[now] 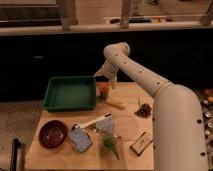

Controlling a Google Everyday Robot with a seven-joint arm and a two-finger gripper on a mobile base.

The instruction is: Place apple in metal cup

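Camera view: a wooden table [127, 127] seen from above, with my white arm [150, 85] reaching in from 4 o'clock towards its far edge. My gripper [106, 80] hangs at the far edge, at about 12 o'clock from the table's middle. It is open.

The apple [103, 89] sits right beneath my gripper, just beside the green tray [70, 93], which lies at its 9 o'clock. A pale yellow piece [115, 104] lies near the apple at 5 o'clock.

A dull grey shape that I take for the metal cup [105, 124] is near the table's middle, at 6 o'clock from the apple and well apart from it.

A dark red bowl [53, 133] sits at 8 o'clock.
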